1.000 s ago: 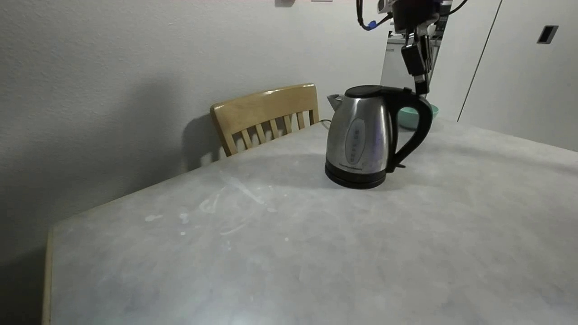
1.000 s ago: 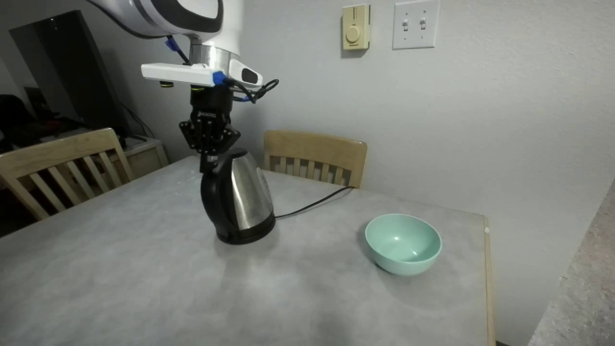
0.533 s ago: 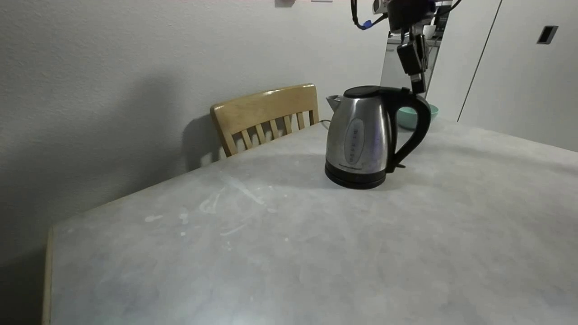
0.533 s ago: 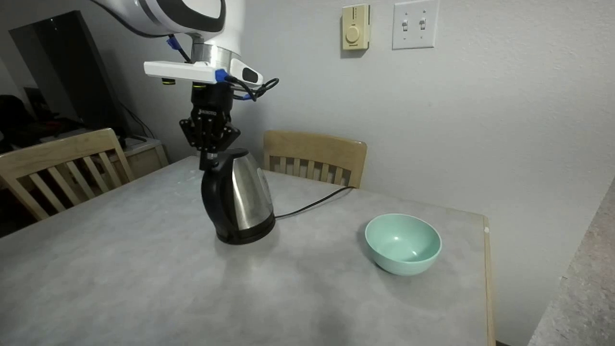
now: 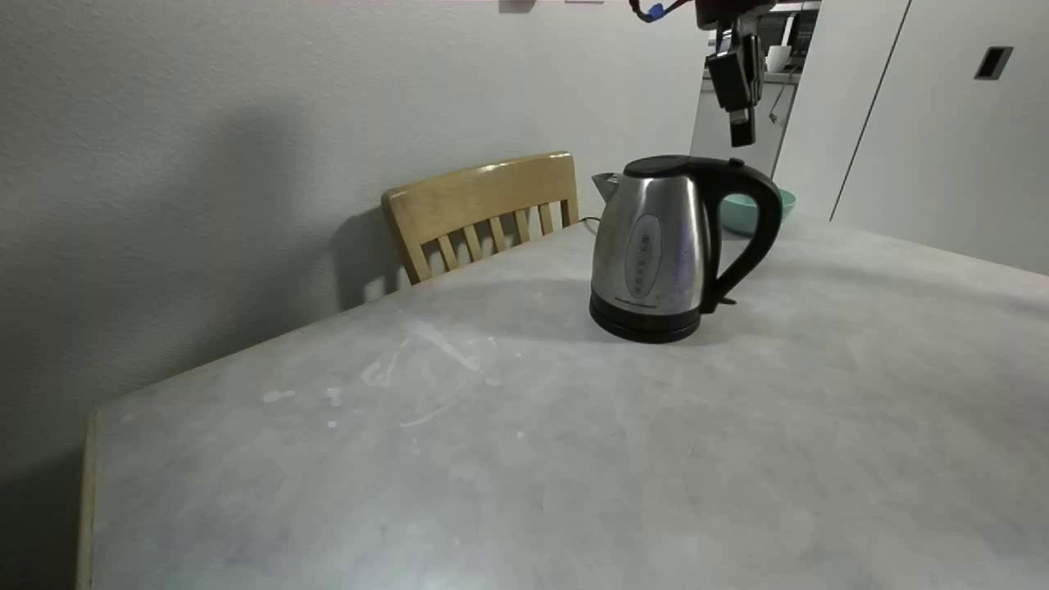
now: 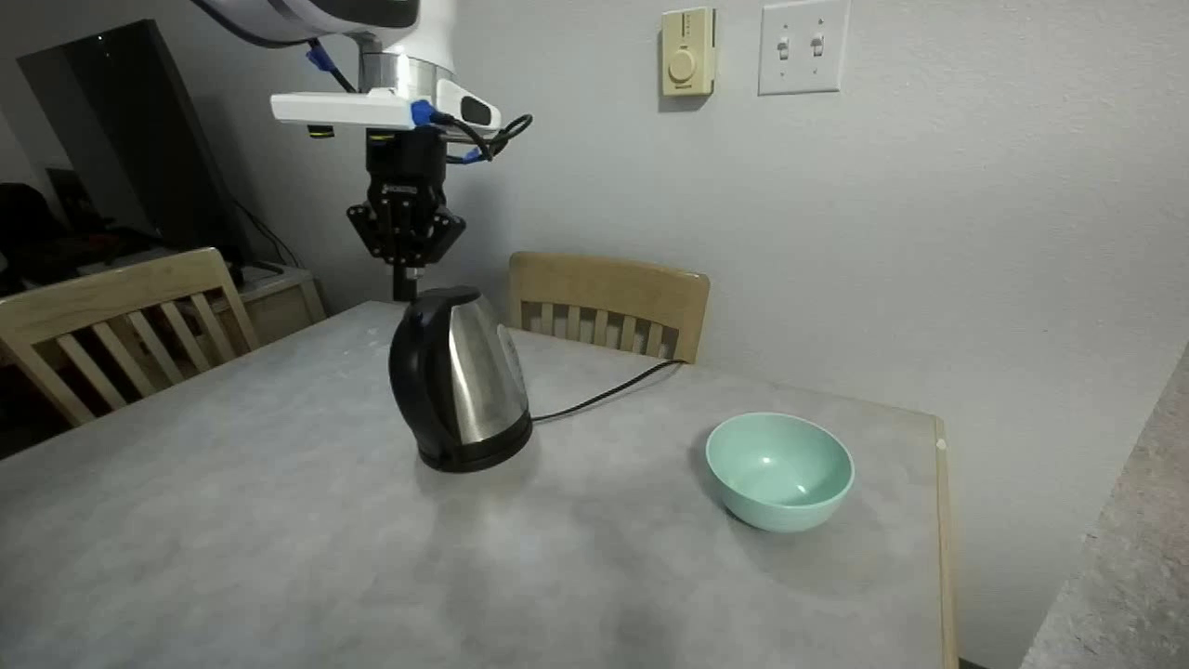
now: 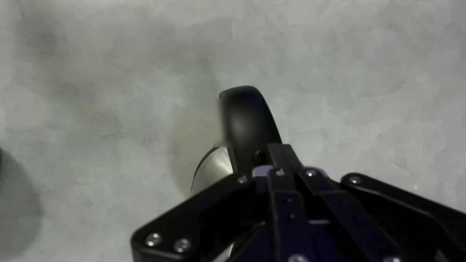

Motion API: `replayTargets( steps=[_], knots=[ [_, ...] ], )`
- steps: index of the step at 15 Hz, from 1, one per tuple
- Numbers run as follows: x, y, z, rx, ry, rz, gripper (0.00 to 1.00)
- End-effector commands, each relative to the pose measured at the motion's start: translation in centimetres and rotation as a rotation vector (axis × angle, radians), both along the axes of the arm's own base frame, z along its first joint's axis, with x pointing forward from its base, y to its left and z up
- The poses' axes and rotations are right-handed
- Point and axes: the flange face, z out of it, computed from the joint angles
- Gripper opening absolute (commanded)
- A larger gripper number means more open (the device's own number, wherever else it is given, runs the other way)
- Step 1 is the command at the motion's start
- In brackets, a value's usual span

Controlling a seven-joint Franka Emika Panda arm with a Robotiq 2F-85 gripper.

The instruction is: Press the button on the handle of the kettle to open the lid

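Above the handle (image 5: 769,218): small free gap under the gripper (image 5: 742,139).
Between kettle (image 6: 481,372) and bowl (image 6: 780,474): wide passage over the desk (image 6: 613,557).
Cord (image 6: 608,398): low obstacle toward the chair (image 6: 608,290).

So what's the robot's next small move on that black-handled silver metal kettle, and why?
Probably nudge the shut black tool toward the round mint-green bowl before pressing: in the wrist view, the small black button shows left of the tool's tip; in an exterior view, a gap separates them and the flat black lid looks closed.
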Motion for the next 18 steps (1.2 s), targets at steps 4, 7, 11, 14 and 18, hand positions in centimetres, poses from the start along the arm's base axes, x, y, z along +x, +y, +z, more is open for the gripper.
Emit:
replayTargets(
  steps=[4,7,11,14,18],
  knots=[
    [0.6,-0.7,0.0,0.007,-0.041,0.012,0.00],
    [0.9,-1.3,-2.8,0.003,0.012,-0.005,0.00],
    [1.4,-1.3,-4.6,0.007,0.052,0.002,0.00],
    [1.4,-0.9,-4.2,0.007,0.052,0.014,0.00],
    [0.8,0.1,-1.3,0.004,0.008,0.052,0.00]
  ],
)
